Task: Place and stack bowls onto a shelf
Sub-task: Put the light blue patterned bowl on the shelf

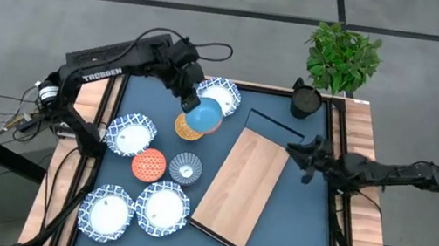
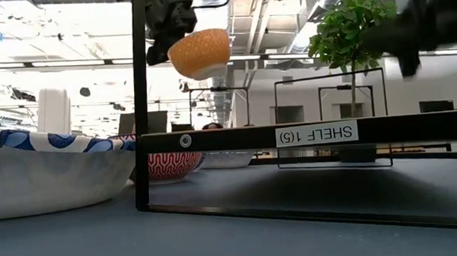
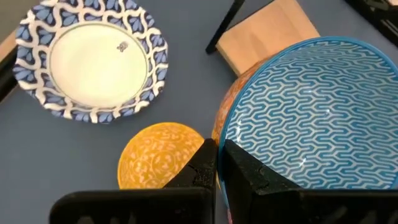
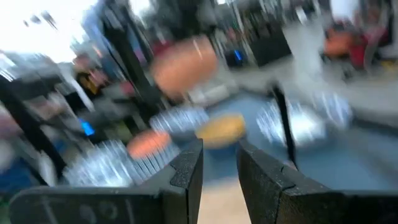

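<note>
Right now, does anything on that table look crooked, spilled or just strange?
Nothing is spilled or broken. The shelf sits slanted across the table, not square to its edges. The blue bowl hangs in the air only because the left gripper is holding it by the rim.

We count four big white bowls with blue rims: one (image 1: 222,94) at the back, one (image 1: 130,134) on the left, and two (image 1: 106,211) (image 1: 163,208) at the front. We count four small bowls: one blue bowl (image 1: 203,115), one yellow bowl (image 1: 187,129), one orange-red bowl (image 1: 149,165) and one grey bowl (image 1: 186,168). We see one shelf (image 1: 243,181), one dark pot (image 1: 304,101), one plant (image 1: 343,56) and two robot arms.
</note>
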Robot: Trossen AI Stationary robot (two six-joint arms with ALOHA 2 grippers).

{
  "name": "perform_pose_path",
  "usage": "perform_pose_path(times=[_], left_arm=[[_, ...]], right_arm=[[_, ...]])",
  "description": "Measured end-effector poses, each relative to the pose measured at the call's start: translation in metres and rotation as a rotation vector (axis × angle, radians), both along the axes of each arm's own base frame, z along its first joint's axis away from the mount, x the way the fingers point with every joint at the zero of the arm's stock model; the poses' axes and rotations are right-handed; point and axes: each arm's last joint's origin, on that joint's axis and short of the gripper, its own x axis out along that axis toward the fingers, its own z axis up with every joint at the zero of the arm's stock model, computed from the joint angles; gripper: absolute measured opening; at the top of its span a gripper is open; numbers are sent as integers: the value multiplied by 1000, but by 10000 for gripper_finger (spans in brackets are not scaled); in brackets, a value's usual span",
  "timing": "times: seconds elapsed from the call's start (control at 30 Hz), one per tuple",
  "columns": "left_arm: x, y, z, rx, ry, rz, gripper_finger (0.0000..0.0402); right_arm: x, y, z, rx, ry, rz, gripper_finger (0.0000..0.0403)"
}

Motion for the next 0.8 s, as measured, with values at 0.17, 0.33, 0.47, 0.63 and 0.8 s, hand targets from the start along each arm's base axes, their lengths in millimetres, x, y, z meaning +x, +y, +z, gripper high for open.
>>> perform_pose_path(times=[0.17, 0.33, 0.47, 0.63, 0.8], left_arm=[[7, -11, 0, 5, -7, -34, 0], [13, -13, 4, 45, -57, -40, 0], [17, -11, 7, 51, -108, -12, 0], [28, -12, 3, 29, -136, -3, 0], [54, -18, -19, -23, -121, -41, 0]], right_arm=[[-15, 2, 63, -136, -161, 113, 123], [-37, -3, 106, -232, -146, 13, 123], [-53, -10, 124, -183, -84, -174, 123], [-62, -15, 129, -140, -22, -338, 123], [-62, -16, 126, -147, 7, -362, 123]])
